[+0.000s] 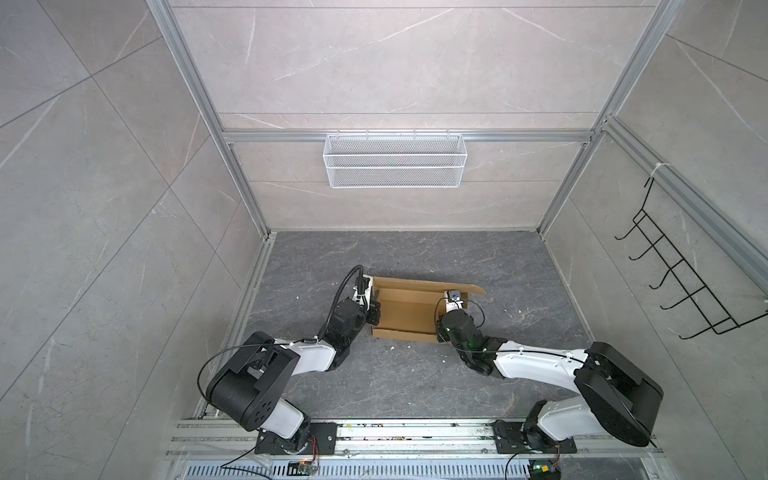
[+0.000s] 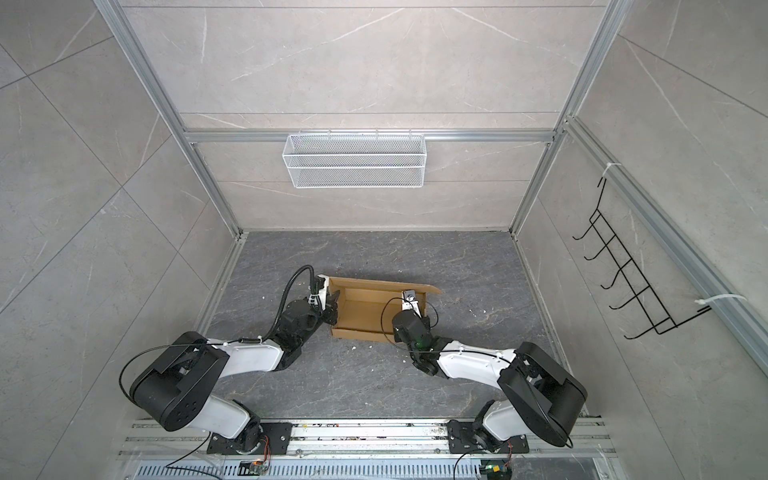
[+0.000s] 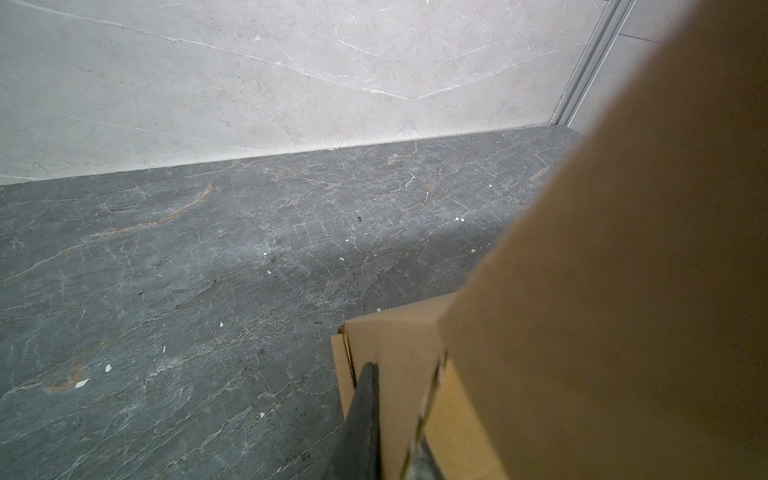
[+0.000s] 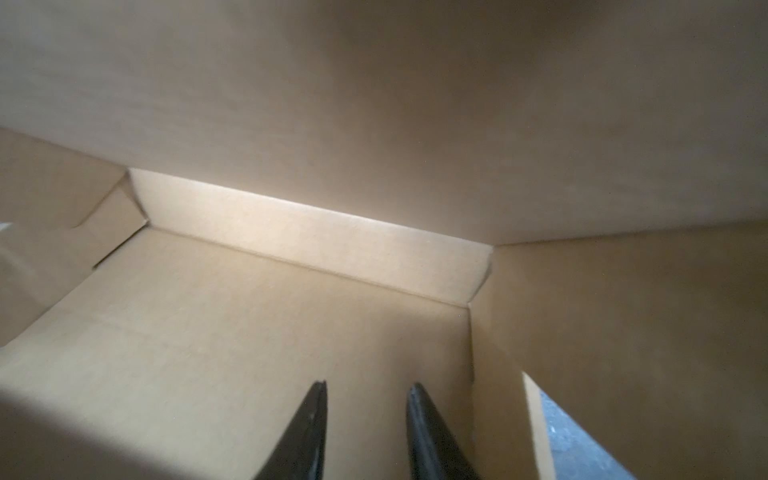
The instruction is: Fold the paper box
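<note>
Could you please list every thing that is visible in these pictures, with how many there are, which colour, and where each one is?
paper box: 1, brown, partly folded, middle of the table
table: 1, dark grey, under everything
scraps: several, white, scattered on the table
mesh basket: 1, white, hung on the back rail
hook rack: 1, black, on the right wall
left arm: 1, white and black, left of the box
right arm: 1, white and black, right of the box
left gripper: 1, black, shut on the box's left wall
right gripper: 1, black, open, inside the box

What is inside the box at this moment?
Only the right end effector, open and empty, over the bare floor of the box. In both top views the right arm covers one end of it, so that part cannot be checked.
</note>
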Robot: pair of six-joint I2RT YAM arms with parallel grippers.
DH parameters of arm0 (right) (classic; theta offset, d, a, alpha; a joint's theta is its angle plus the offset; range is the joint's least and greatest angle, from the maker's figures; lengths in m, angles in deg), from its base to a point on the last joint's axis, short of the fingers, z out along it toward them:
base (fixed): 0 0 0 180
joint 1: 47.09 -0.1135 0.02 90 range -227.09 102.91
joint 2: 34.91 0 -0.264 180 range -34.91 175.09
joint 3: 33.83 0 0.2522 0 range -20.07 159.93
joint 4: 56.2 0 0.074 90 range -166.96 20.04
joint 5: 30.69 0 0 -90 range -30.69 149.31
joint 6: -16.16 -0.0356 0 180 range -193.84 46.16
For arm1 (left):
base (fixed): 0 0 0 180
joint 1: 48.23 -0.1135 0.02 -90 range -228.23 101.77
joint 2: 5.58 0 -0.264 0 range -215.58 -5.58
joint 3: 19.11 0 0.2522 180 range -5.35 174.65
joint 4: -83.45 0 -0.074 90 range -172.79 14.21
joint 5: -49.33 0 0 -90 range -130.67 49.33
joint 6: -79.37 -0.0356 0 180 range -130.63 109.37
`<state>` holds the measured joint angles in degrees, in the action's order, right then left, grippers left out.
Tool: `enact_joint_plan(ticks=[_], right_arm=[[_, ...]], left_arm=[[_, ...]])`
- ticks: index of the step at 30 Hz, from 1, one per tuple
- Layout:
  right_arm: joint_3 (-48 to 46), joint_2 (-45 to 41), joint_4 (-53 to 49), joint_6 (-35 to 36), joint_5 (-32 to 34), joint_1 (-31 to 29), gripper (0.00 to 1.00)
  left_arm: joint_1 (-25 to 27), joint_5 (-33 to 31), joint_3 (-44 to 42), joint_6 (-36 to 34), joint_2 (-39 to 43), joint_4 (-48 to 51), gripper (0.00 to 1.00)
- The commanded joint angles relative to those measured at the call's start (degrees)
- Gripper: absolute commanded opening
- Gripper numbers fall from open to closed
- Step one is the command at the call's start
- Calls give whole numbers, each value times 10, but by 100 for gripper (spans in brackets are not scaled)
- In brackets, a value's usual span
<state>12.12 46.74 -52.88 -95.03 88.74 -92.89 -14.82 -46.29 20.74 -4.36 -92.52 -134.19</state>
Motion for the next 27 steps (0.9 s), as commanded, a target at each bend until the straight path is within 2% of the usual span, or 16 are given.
enact_joint_plan(ticks=[1, 13, 27], right_arm=[[9, -19, -29, 13, -28, -2, 40], [38, -82, -128, 29, -80, 5, 53], [35, -170, -214, 34, -122, 38, 61]], left_arm=[[6, 20, -29, -19, -19, 112, 0], [14, -13, -37, -33, -20, 95, 0], [28, -36, -45, -48, -28, 75, 0]])
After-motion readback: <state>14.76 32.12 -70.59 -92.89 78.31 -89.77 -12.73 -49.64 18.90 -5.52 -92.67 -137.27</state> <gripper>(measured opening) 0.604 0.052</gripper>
